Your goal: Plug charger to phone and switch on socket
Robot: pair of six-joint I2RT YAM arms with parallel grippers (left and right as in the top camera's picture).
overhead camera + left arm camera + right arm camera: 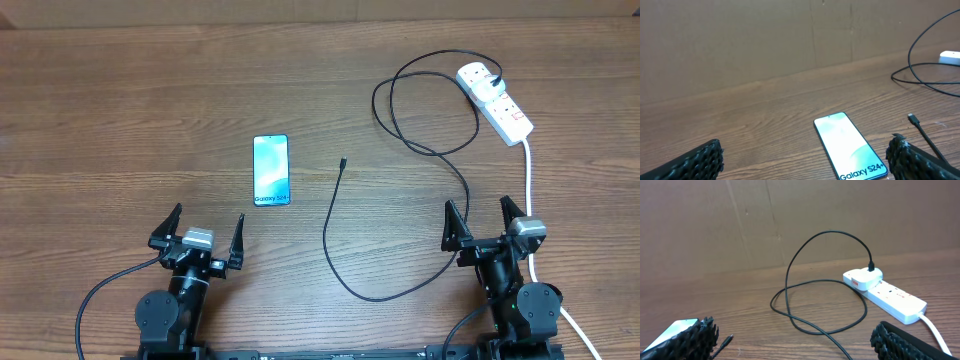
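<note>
Both claws are wide open and hold nothing. The left claw [208, 214] sits by the near edge of the tabletop [120, 120]. The phone [271, 171] lies just ahead of it, a bit to its right. The phone's long side runs from the near edge to the far edge, with the words at the near end. The charger [340, 230] has a little tip [343, 162] lying right of the phone, not touching it, about halfway between the two claws. The socket [495, 100] is near the far right corner, ahead of the right claw [479, 203], so that arm is nearer to it. I think the tip must be picked up first
</note>
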